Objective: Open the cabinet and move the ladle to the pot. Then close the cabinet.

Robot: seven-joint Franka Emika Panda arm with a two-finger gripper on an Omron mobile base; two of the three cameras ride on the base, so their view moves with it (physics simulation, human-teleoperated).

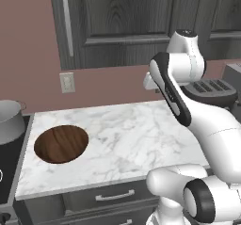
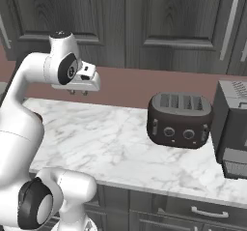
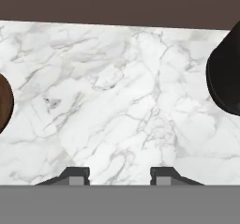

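Observation:
The dark grey cabinet hangs on the wall above the counter, its door shut, with a long silver bar handle at its left edge. At the far left stands the silver pot, on the stove. The ladle is out of view. My gripper hovers over the marble counter, pointing down, well below the cabinet and to the right of its handle. In the hand view the gripper has its two dark fingertips apart, with only bare marble between them.
A round wooden disc lies on the counter's left part. A dark toaster and a grey appliance stand at the right. Grey drawers run under the counter edge. A wall outlet sits below the cabinet.

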